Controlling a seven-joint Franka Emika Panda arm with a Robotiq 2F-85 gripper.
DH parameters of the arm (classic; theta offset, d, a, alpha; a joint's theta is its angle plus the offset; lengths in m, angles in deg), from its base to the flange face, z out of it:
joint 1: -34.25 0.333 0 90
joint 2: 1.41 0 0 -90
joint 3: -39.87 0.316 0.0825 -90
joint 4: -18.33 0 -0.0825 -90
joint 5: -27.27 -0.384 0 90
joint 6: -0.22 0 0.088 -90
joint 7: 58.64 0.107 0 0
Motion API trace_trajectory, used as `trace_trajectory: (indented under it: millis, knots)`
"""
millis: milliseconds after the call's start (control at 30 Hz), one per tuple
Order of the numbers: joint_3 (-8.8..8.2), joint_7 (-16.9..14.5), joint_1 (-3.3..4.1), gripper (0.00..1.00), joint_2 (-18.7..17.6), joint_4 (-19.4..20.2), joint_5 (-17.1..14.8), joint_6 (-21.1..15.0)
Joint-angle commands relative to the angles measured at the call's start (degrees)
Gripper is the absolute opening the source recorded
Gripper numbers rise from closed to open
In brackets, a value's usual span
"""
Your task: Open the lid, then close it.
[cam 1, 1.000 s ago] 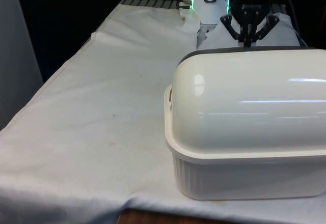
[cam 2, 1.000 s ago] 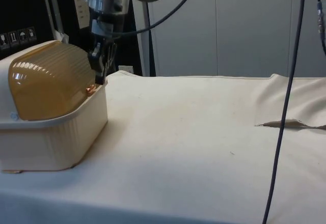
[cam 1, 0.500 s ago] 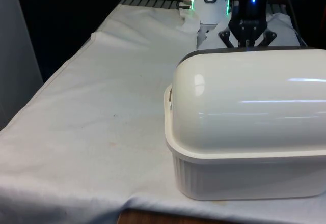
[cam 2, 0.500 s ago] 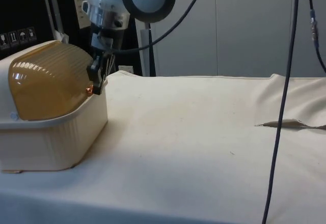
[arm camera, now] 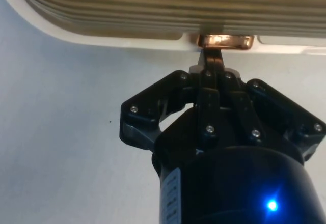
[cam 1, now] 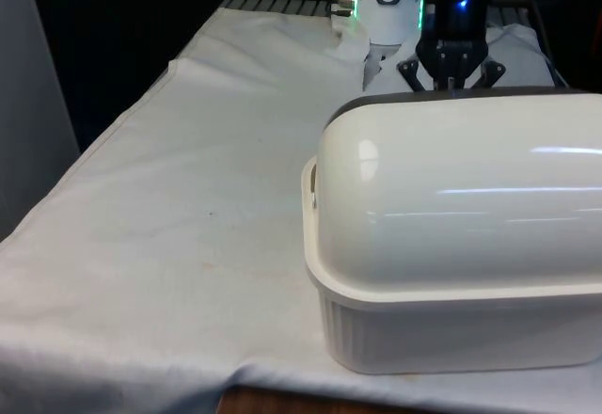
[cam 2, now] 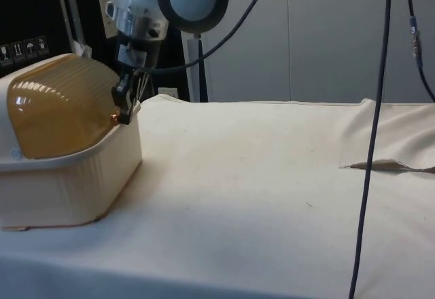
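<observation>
A cream bread box (cam 1: 451,334) stands at the table's near end, on the front view's right. Its domed roll-top lid (cam 1: 461,188) is down. In the side view the ribbed lid (cam 2: 61,112) looks amber over the cream base (cam 2: 68,183). A small copper handle (arm camera: 225,42) sits at the lid's lower edge, on the side facing the robot. My gripper (arm camera: 213,57) is shut, its fingertips pressed together and touching that handle from the table side. From the front, the gripper (cam 1: 453,83) shows just behind the lid's far edge. In the side view the gripper (cam 2: 124,111) hangs against the box's rim.
White cloth (cam 1: 188,198) covers the table, with open room on the front view's left. A fold in the cloth (cam 2: 380,165) lies off to the side, and a dark cable (cam 2: 370,149) hangs in front of the side camera. The table's front edge (cam 1: 273,400) runs just below the box.
The gripper has come down and in against the lid's handle. The box has shifted slightly away from the gripper. The lid stays down.
</observation>
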Motion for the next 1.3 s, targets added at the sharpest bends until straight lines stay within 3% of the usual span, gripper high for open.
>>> trace_trajectory:
  millis: [0, 667, 700, 1267]
  knots:
    - [-0.52, 0.06, 0.11, 0.00, 0.11, -0.46, 0.52, 0.86]
    - [-0.80, -0.86, 0.06, 0.00, 1.55, -6.02, 0.46, 10.60]
    - [-0.52, -0.92, -0.06, 0.00, 1.38, -5.67, 0.00, 9.74]
    - [-0.97, -1.03, 0.06, 0.00, 1.43, -12.89, 0.63, 19.82]
